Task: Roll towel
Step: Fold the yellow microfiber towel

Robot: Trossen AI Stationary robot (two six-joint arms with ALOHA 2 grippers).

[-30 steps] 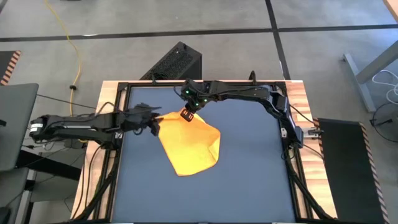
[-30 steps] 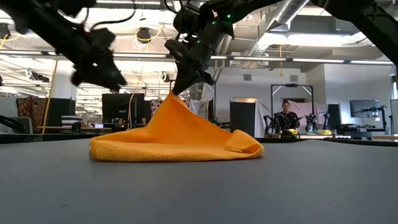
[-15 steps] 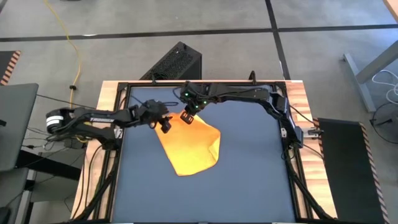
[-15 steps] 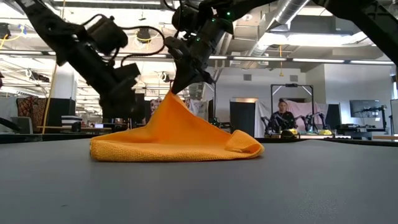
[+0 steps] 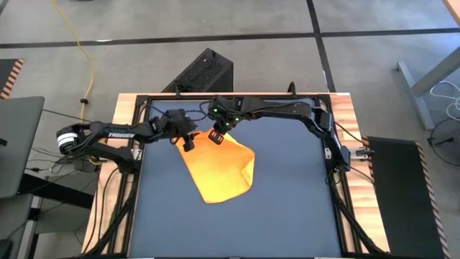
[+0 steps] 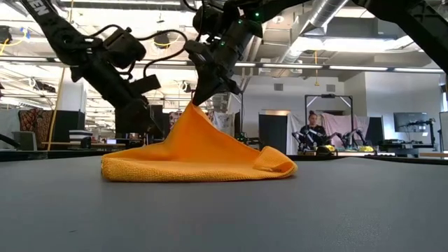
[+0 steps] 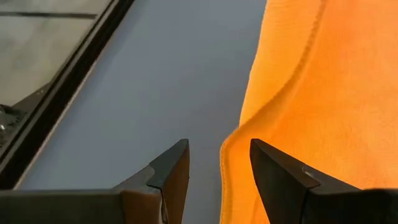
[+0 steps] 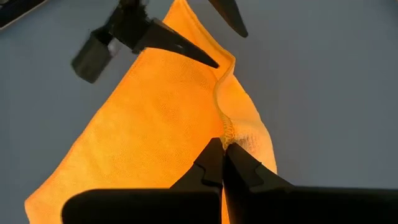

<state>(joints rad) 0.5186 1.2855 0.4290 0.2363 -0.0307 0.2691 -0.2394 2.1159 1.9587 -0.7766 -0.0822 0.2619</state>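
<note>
The yellow-orange towel (image 5: 219,173) lies on the dark blue tabletop (image 5: 287,216), with its far edge pulled up into a peak (image 6: 194,106); its lower part (image 6: 203,164) rests on the table. My right gripper (image 8: 222,144) is shut on that peak, reaching in from the table's far right. My left gripper (image 5: 188,142) is open, low at the towel's far left. In the left wrist view its fingers (image 7: 177,168) stand on either side of the towel's hemmed left edge (image 7: 231,146). My right gripper pinches the towel's hemmed edge (image 8: 227,127) between its two fingertips, coming from above and slanting down. That edge is lifted clear and the cloth falls away below it like a tent, down to the table. Whether my left gripper touches the hem between its fingers I cannot tell.
A black box (image 5: 205,72) stands beyond the table's far edge. A wooden frame (image 5: 129,108) and black rails border the tabletop. Bare tabletop lies toward the near and right edges. People (image 6: 311,133) show in the room behind, far off.
My left gripper has moved toward the towel's far left edge, sinking and rolling about its own axis, so its fingers now stand astride the hem. My right gripper and the raised peak have stayed where they were.
</note>
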